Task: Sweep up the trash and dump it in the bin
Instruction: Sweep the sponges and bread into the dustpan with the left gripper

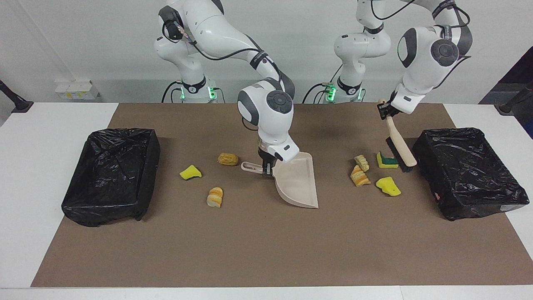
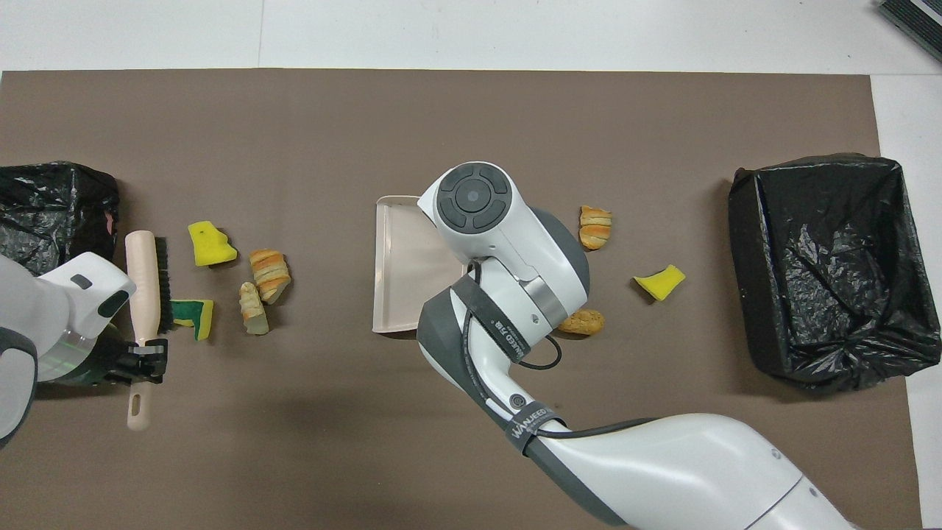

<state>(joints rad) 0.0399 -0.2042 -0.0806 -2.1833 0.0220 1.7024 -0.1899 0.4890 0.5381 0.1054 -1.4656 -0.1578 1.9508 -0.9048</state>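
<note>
Our left gripper (image 1: 385,111) jaws clamp the brush (image 1: 400,145) at frame right beside scraps (image 1: 387,160); right gripper (image 1: 266,168) grips the dustpan (image 1: 295,183) mid-frame.

Dustpan (image 1: 296,183) mid-surface (image 1: 266,250), btwn two scrap clusters (image 1: 370,168); a lined bin (image 1: 110,175) at each end.

My two arms (image 1: 216,29) are glossy white shells with dark grey bands at the joints. Round dark grey caps with a ring of dimples sit on my wrist housings (image 2: 472,197). Thin black cables loop along my upper links, upper left and upper right of the facing frame. Green lights glow at both bases (image 1: 210,91). A grey strap with white lettering (image 2: 531,429) wraps my forearm, lower centre of the overhead frame. My fingers (image 1: 267,170) are black.
</note>
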